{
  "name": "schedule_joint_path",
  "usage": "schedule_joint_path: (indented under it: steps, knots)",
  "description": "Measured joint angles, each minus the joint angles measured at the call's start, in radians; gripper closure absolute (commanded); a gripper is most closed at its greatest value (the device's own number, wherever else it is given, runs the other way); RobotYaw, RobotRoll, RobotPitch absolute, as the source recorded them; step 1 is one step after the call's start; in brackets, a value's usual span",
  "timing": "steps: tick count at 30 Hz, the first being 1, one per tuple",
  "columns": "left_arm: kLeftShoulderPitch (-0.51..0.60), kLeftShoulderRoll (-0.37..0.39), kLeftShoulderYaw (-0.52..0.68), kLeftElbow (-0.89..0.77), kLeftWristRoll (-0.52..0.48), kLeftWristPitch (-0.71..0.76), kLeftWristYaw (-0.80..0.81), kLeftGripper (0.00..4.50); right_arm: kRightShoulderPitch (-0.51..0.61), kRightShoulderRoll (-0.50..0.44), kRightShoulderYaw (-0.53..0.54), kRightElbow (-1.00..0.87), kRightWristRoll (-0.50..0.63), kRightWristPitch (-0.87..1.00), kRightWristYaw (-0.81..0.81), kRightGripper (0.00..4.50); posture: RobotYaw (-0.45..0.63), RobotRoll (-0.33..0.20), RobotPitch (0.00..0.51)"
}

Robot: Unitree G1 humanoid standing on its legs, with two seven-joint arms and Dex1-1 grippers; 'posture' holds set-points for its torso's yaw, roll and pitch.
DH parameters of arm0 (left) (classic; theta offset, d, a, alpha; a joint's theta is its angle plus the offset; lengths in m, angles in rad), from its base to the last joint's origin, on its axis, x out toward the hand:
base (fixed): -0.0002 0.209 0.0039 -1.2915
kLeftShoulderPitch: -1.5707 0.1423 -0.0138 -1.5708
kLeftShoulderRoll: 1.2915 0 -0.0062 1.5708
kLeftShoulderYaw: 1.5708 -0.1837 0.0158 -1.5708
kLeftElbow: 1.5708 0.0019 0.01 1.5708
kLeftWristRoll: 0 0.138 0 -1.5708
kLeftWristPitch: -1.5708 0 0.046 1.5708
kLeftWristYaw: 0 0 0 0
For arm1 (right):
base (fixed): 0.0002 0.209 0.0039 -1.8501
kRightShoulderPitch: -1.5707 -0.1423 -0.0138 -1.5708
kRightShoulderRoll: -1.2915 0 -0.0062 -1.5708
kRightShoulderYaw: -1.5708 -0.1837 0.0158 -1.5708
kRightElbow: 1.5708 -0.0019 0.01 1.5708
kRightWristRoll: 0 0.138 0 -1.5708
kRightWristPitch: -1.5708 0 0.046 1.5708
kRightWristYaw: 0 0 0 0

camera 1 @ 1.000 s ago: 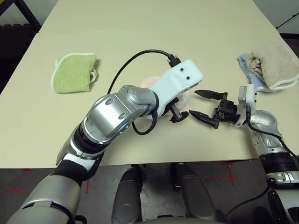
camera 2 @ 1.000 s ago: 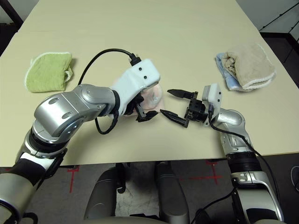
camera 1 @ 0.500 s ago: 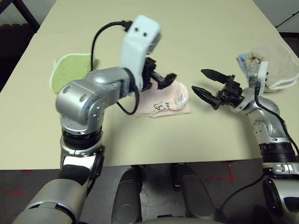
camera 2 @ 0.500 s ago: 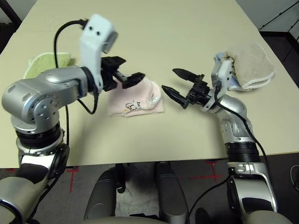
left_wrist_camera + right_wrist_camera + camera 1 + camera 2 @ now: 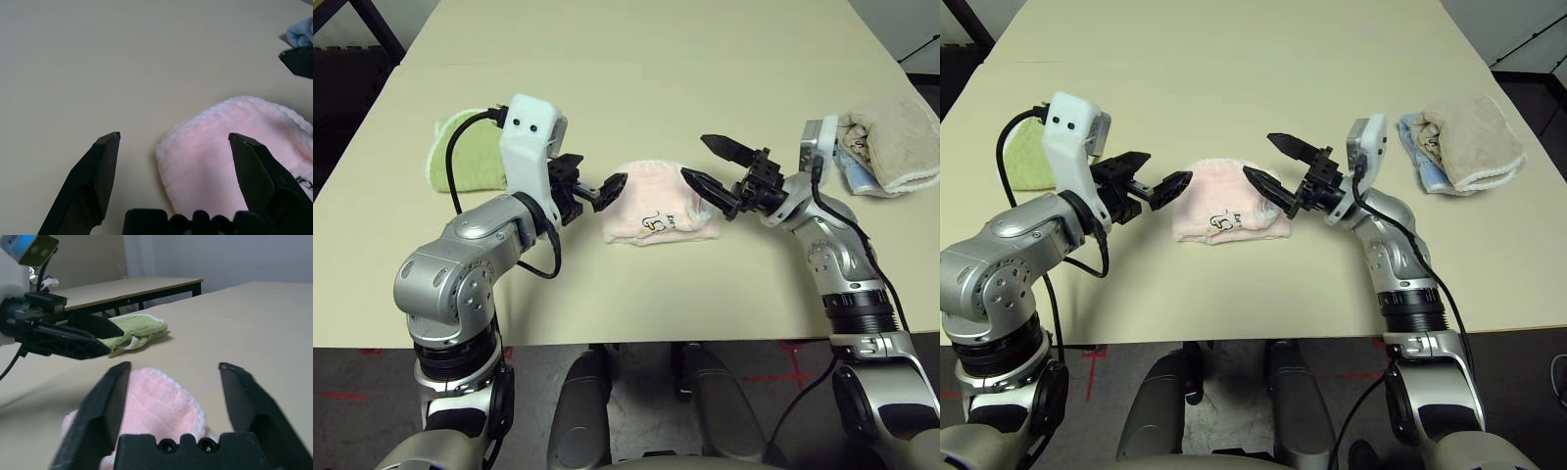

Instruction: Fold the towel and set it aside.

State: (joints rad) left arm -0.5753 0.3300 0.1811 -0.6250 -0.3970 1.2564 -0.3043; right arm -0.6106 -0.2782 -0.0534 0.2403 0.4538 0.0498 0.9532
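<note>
Pink, green and beige cloths on a pale table

The towel [image 5: 658, 203] is pale pink with white edging and a small dark embroidered mark; the green cloth [image 5: 468, 157] has a whitish rim; the bundle [image 5: 889, 149] is beige over light blue; the table [image 5: 646, 69] is plain cream; both grippers have black fingers on white-and-silver arms.
</note>
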Motion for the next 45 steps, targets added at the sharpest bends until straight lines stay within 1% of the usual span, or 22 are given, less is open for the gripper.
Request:
schedule_joint_path:
  steps: [2, 3, 5, 7, 8, 10, 12, 22, 27, 32, 36, 45]
  knots:
    - [0.002, 0.000, 0.002, 0.000, 0.001, -0.015, 0.013, 0.66, -0.017, 0.012, 0.000, 0.016, -0.007, -0.012, -0.006, 2.55, -0.02, 0.000, 0.209]
    - [0.003, 0.001, 0.004, 0.000, 0.002, -0.021, 0.017, 0.97, -0.023, 0.017, 0.001, 0.023, -0.009, -0.018, -0.006, 2.86, -0.02, 0.000, 0.209]
    - [0.011, 0.013, 0.004, 0.000, 0.003, -0.030, 0.020, 1.81, -0.034, 0.020, 0.001, 0.036, -0.015, -0.027, -0.005, 3.74, -0.02, 0.000, 0.206]
    - [0.021, 0.021, 0.004, 0.000, 0.003, -0.032, 0.027, 2.62, -0.034, 0.020, 0.001, 0.042, -0.017, -0.036, -0.001, 4.49, -0.01, 0.000, 0.205]
    - [0.026, 0.022, 0.003, 0.000, 0.003, -0.032, 0.030, 3.08, -0.035, 0.020, 0.001, 0.046, -0.019, -0.040, 0.000, 4.50, -0.01, 0.000, 0.204]
    - [0.036, 0.027, -0.002, 0.000, 0.000, -0.032, 0.030, 3.82, -0.035, 0.020, 0.001, 0.055, -0.021, -0.046, 0.007, 4.50, -0.01, 0.000, 0.204]
    - [0.037, 0.027, -0.004, -0.002, -0.006, -0.032, 0.030, 4.46, -0.035, 0.020, 0.001, 0.062, -0.025, -0.050, 0.012, 4.50, -0.01, 0.000, 0.203]
    - [0.038, 0.041, -0.006, -0.013, -0.038, -0.032, 0.027, 4.46, -0.033, 0.013, 0.002, 0.048, -0.022, -0.026, 0.035, 4.50, -0.02, 0.000, 0.206]
    - [0.047, 0.046, 0.007, -0.024, -0.064, -0.031, 0.018, 4.46, 0.010, -0.009, 0.021, -0.059, 0.019, 0.073, 0.071, 4.50, -0.02, 0.000, 0.214]
    - [0.063, 0.064, 0.012, -0.024, -0.071, -0.032, 0.019, 4.46, 0.082, -0.062, 0.049, -0.132, 0.042, 0.154, 0.119, 4.50, -0.01, 0.000, 0.231]
    - [0.070, 0.064, 0.016, -0.024, -0.073, -0.032, 0.029, 4.46, 0.111, -0.112, 0.049, -0.124, 0.031, 0.159, 0.149, 4.50, -0.01, 0.000, 0.235]
    - [0.065, 0.044, 0.016, -0.024, -0.085, -0.035, 0.034, 4.46, 0.122, -0.168, 0.049, -0.035, -0.039, 0.088, 0.187, 4.50, -0.02, 0.000, 0.237]
